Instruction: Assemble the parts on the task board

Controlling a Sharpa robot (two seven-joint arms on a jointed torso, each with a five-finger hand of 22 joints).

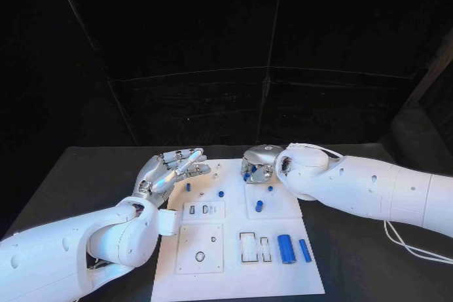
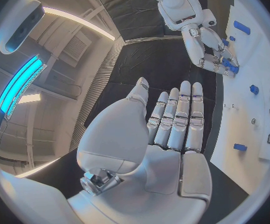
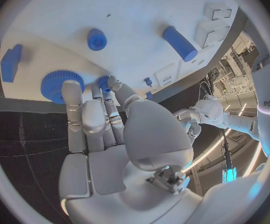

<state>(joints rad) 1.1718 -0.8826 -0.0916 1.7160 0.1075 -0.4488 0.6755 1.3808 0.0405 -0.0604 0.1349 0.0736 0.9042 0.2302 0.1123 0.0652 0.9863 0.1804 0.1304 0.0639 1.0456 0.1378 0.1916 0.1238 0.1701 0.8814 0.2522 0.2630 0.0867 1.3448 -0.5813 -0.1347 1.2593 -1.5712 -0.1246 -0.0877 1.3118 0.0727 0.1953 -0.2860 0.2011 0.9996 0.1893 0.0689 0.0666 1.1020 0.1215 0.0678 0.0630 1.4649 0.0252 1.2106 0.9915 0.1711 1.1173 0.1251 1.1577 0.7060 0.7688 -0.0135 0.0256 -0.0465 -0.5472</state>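
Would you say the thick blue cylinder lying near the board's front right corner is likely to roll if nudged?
Probably yes: the thick blue cylinder lies on its round side on the flat white task board, so a sideways push should roll it. It looks rigid and smooth, perhaps slippery for fingers.

Right hand point(image 1: 260, 164) fingers touch parts on task board point(image 1: 283, 276).

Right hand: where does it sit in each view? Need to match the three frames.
Head view: right hand over the task board's far edge, fingers down among the blue parts.
Left wrist view: right hand hangs over the board's far end.
Right wrist view: right hand in the middle, fingers by a blue gear.
Shared landmark: the white task board.
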